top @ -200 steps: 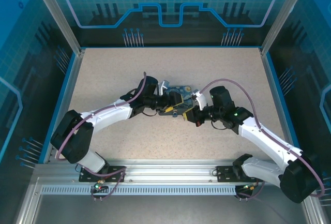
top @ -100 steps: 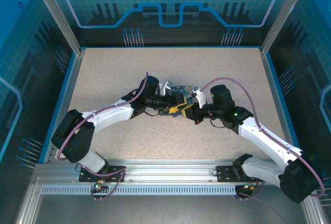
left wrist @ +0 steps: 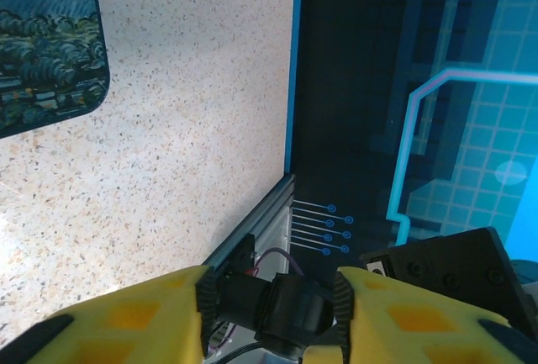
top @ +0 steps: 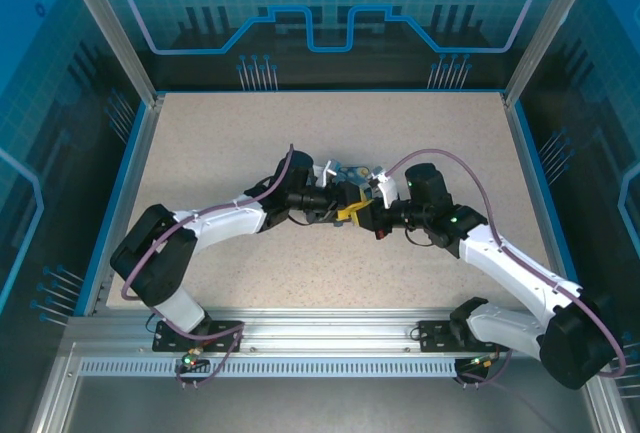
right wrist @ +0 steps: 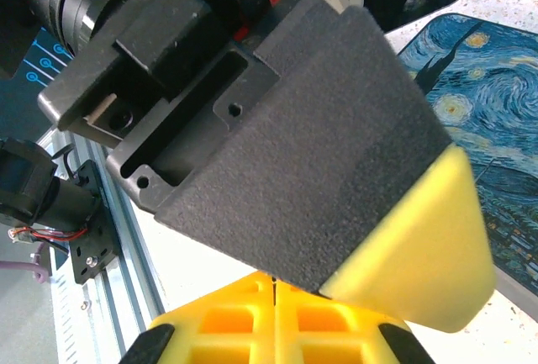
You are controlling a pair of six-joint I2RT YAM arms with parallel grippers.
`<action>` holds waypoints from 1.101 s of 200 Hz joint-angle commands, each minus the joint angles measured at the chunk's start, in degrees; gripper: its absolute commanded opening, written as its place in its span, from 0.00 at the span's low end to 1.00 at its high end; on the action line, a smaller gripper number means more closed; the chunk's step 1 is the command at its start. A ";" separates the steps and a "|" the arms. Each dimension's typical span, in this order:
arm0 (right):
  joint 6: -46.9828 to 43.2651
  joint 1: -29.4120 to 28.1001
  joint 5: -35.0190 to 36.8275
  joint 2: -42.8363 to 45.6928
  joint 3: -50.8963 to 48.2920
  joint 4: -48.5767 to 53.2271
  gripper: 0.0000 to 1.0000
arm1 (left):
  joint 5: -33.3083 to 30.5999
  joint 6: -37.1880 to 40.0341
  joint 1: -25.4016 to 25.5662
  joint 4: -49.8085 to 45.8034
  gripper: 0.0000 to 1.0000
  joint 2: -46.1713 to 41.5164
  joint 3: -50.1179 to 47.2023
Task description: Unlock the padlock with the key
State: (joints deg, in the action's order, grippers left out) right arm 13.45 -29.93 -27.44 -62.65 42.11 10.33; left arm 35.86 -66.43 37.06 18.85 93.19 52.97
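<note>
The two arms meet tip to tip. The left gripper [top: 343,202] has its jaws partly open. In its wrist view the two yellow fingers [left wrist: 126,322] stand well apart with nothing pinched between them. The right gripper [top: 366,216] sits just beside it, and its yellow pads [right wrist: 332,318] are pressed together with only a hairline seam between them. Whether anything thin is caught in that seam cannot be told.

The night-sky printed box [top: 352,170] lies flat on the speckled tabletop [top: 230,133], just beyond the tips of both grippers. From the left wrist, a rounded corner of the box [left wrist: 46,44] shows up and to the left of the open fingers, well clear of them. From the right wrist, the box [right wrist: 479,120] lies off to the right, past the closed pads. One black, yellow-tipped finger [right wrist: 336,145] of the left gripper crosses directly ahead of those pads, just beyond them, and covers part of the box.

The padlock on the box is too small or too covered to pick out near either gripper. The key cannot be made out either.
</note>
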 commanded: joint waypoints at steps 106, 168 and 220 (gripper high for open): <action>0.06 0.75 1.58 0.42 0.37 -2.15 0.00 | 0.11 -1.16 0.69 1.76 0.00 0.42 -1.62; 6.05 3.27 2.06 4.75 -0.44 -1.63 0.62 | -7.03 0.59 0.37 2.68 0.00 -2.60 -4.13; 22.48 5.33 6.23 6.81 -1.50 -2.00 0.65 | -16.11 6.38 -0.04 1.29 0.00 -7.50 -4.72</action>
State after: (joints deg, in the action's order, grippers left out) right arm 24.97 -25.43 -24.38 -56.34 41.95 9.37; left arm 26.09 -64.86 37.15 19.99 90.28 48.69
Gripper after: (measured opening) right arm 0.643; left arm 0.044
